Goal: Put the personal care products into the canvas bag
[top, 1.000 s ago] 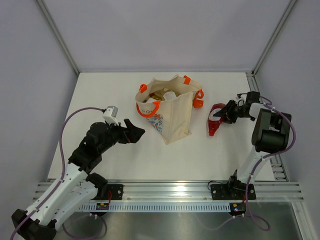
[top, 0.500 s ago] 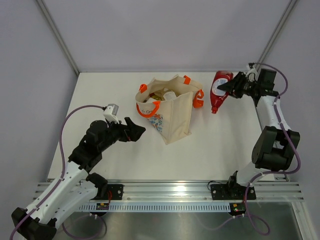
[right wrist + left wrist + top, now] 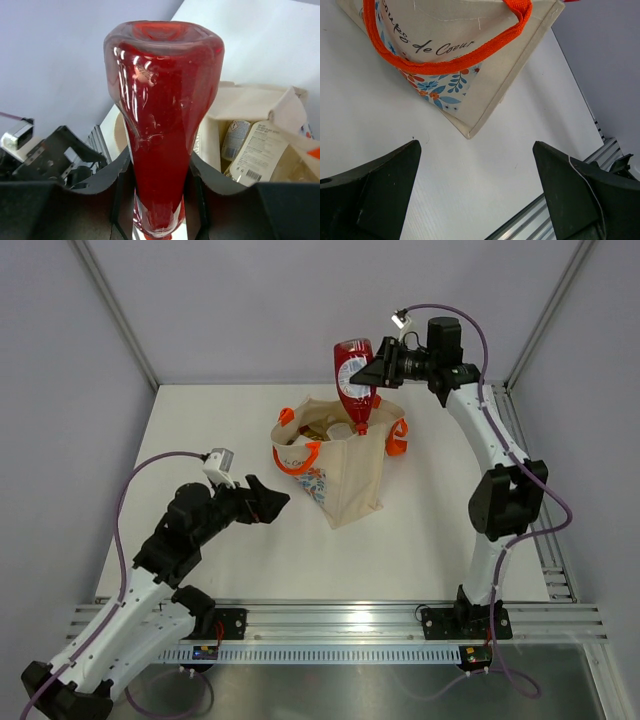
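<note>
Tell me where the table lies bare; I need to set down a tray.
Bare: table between canvas bag and right arm; also the strip nearer than the bag. Crowded: bag mouth, bottles inside, red bottle in right gripper above.

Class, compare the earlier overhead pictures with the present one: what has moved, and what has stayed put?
The right gripper, gripping the red bottle throughout, carried it from low beside the canvas bag, on its right, up over its mouth, cap downward. The open left gripper, the bag and the bottles inside stayed put.
</note>
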`<action>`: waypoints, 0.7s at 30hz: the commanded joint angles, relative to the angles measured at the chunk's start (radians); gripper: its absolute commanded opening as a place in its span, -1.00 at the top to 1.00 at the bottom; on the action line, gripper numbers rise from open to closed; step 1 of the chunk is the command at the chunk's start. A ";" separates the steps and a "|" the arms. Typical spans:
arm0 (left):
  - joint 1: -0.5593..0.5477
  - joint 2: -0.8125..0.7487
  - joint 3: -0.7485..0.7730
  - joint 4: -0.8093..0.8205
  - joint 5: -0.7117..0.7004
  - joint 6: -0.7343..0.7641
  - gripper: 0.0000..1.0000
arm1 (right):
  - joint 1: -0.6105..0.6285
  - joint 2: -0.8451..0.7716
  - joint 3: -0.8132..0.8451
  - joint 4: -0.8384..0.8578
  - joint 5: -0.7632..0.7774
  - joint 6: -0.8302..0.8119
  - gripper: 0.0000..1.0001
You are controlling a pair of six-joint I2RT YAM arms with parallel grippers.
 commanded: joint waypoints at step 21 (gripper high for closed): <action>0.002 -0.026 -0.003 0.065 0.003 -0.009 -0.98 | 0.110 0.029 0.031 0.146 -0.248 -0.329 1.00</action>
